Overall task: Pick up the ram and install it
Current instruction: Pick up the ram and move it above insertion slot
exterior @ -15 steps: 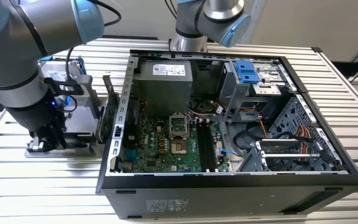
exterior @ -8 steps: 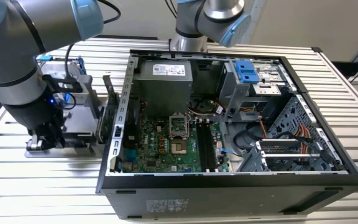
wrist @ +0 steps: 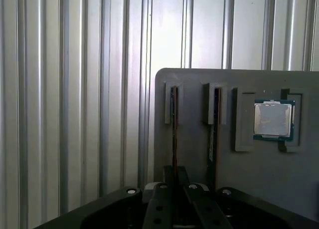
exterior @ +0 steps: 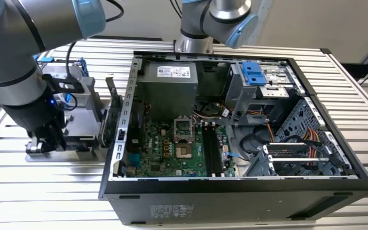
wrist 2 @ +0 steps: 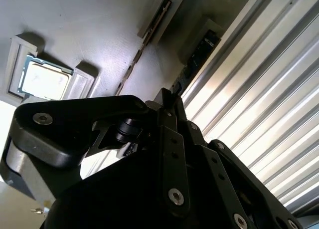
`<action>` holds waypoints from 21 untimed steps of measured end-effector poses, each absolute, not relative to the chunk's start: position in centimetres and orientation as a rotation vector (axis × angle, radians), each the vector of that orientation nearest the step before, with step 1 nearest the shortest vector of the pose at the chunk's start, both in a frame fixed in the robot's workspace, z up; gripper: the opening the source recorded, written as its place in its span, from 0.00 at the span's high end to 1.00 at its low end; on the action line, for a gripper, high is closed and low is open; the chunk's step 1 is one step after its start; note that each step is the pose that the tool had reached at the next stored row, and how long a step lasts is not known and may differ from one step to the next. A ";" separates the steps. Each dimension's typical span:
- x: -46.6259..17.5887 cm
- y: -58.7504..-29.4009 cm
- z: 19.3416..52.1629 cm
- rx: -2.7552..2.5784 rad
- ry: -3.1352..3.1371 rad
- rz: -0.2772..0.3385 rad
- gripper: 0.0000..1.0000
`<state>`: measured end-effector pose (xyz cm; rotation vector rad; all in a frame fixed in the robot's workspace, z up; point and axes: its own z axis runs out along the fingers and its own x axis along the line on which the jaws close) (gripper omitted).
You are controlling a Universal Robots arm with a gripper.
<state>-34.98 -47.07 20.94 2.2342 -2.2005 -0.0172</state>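
There are two ram sticks, the first ram stick [wrist: 174, 124] and the second ram stick [wrist: 216, 129], plus one processor chip [wrist: 272, 120], one grey holder [wrist: 199, 82], one open computer case [exterior: 235, 196] and one motherboard [exterior: 165, 148].

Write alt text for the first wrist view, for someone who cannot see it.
The black gripper is lined up on the ram, a thin stick standing on edge in a slot of a grey holder. A second stick stands in the next slot, with a processor chip in a pocket beside it, all on a ribbed metal table.
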 end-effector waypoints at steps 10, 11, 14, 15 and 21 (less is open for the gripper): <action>-35.0 -47.1 21.5 2.234 -2.201 -0.017 1.00; -35.0 -47.1 21.6 2.234 -2.200 -0.017 1.00; -35.0 -47.1 21.8 2.234 -2.201 -0.017 1.00; -35.0 -47.1 21.8 2.234 -2.200 -0.017 1.00; -35.0 -47.1 22.2 2.234 -2.200 -0.017 1.00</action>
